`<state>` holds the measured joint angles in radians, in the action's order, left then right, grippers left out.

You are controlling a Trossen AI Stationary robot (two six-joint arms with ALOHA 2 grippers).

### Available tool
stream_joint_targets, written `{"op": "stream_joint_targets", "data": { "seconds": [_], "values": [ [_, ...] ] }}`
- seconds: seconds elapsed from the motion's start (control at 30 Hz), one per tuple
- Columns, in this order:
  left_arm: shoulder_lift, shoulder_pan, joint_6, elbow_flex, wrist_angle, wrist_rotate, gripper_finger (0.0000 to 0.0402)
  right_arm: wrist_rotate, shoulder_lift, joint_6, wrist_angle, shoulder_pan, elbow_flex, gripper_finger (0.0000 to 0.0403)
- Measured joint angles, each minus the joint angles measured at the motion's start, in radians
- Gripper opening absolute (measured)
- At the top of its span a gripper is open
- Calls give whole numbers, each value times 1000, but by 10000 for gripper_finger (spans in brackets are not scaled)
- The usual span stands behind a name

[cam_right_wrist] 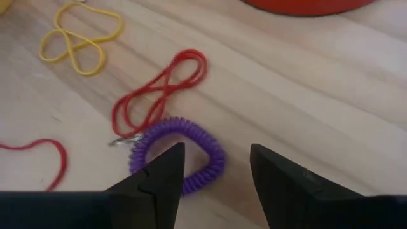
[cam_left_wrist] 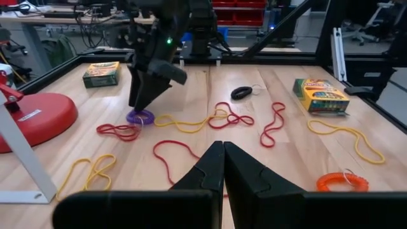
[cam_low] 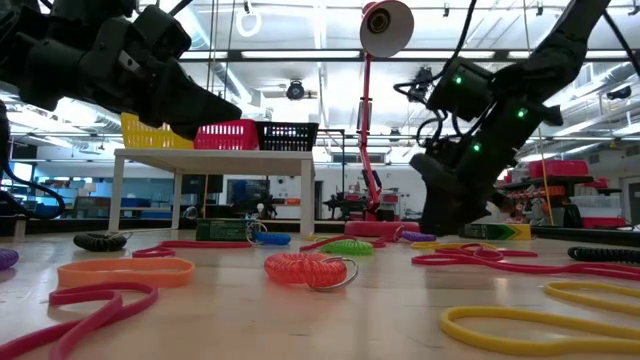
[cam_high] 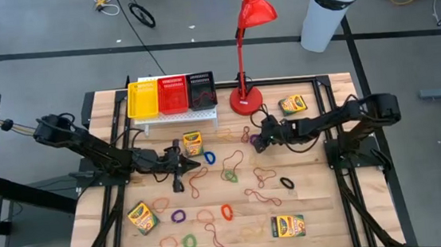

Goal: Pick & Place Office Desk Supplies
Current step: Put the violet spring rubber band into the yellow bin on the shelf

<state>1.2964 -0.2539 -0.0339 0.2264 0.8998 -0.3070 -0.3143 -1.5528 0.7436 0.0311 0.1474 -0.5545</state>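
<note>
Reaching low beside the lamp [cam_high: 248,97] base, the right gripper [cam_right_wrist: 216,166] hangs with fingers spread over a purple coil [cam_right_wrist: 181,156], one finger across its near edge, nothing pinched yet. The step in hand looks like a pick of that coil. The next move likely calls for a short drop so both fingers bracket the coil's rim, then a squeeze. A red band [cam_right_wrist: 159,92] lies touching the coil on its lamp side and could get caught too. The left gripper [cam_left_wrist: 222,166] waits well away from the lamp, fingers pressed together, empty.
</note>
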Motion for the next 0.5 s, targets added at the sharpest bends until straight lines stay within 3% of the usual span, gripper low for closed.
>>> {"op": "stream_joint_targets", "data": {
  "seconds": [0.2,0.5],
  "values": [
    [0,-1,-4,0,-4,-7,13,-50,-42,-18,19,-4,-2,168],
    [0,0,-71,1,-13,-7,13,-53,-43,-109,54,-4,0,21]
  ]
}}
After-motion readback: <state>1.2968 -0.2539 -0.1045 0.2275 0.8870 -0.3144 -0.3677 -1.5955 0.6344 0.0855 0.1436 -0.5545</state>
